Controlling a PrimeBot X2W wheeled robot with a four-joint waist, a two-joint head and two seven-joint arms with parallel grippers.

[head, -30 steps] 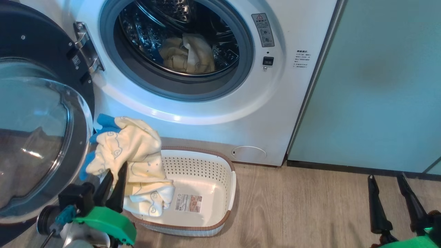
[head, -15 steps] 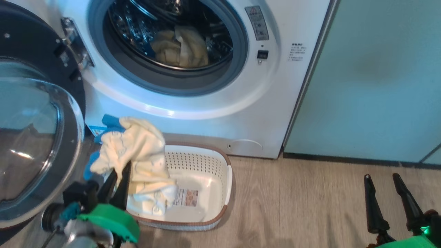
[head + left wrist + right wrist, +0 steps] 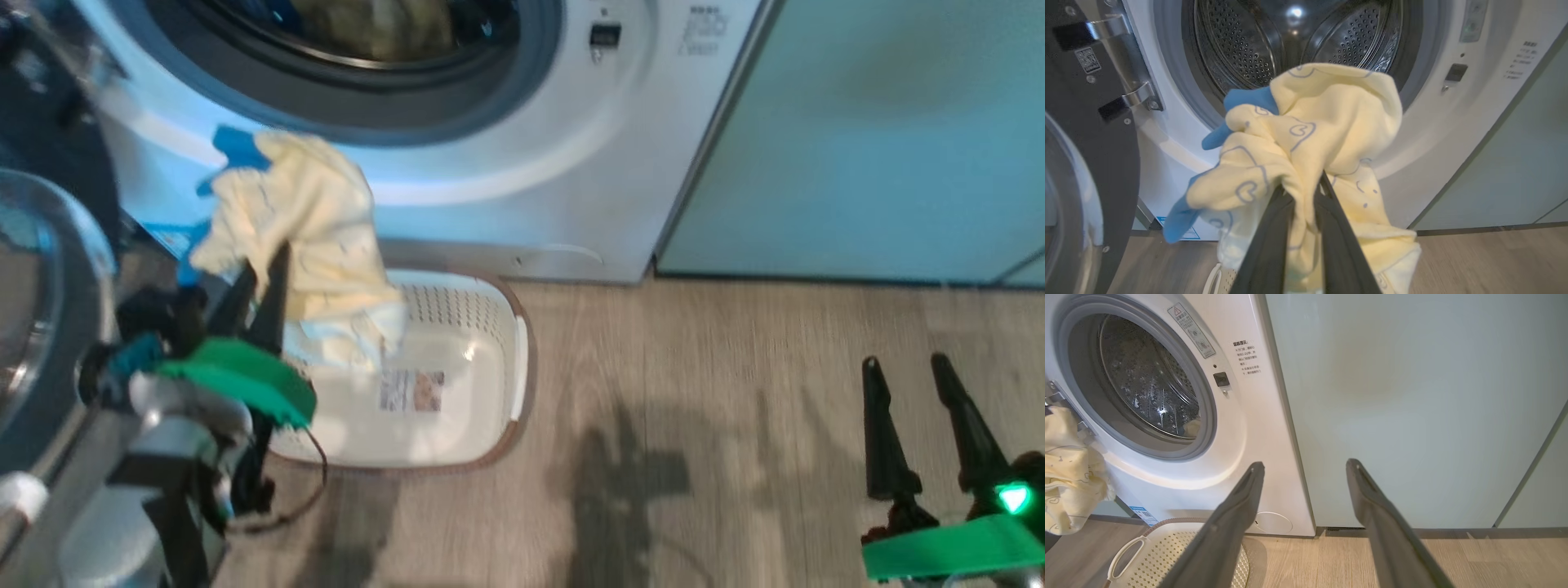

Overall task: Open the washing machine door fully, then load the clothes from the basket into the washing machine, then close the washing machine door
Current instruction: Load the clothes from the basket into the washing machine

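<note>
Wood-look floor fronts the washing machine (image 3: 571, 147) in the head view. The washing machine door (image 3: 41, 269) hangs open left of the left gripper (image 3: 263, 265), which is clamped on the clothes (image 3: 302, 204), raised above the basket (image 3: 514, 359). More yellow cloth lies in the drum (image 3: 245, 49), so loading looks nearly done, with closing left. Left wrist view: the drum mouth lies ahead, beyond the fingertips. Right wrist view: the right gripper (image 3: 1304, 465) hangs low, fingers apart and empty, facing a pale cabinet (image 3: 1412, 396).

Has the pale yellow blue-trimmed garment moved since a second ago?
Yes: the pale yellow garment, clamped in the left gripper, has moved forward relative to the cream perforated plastic basket.
</note>
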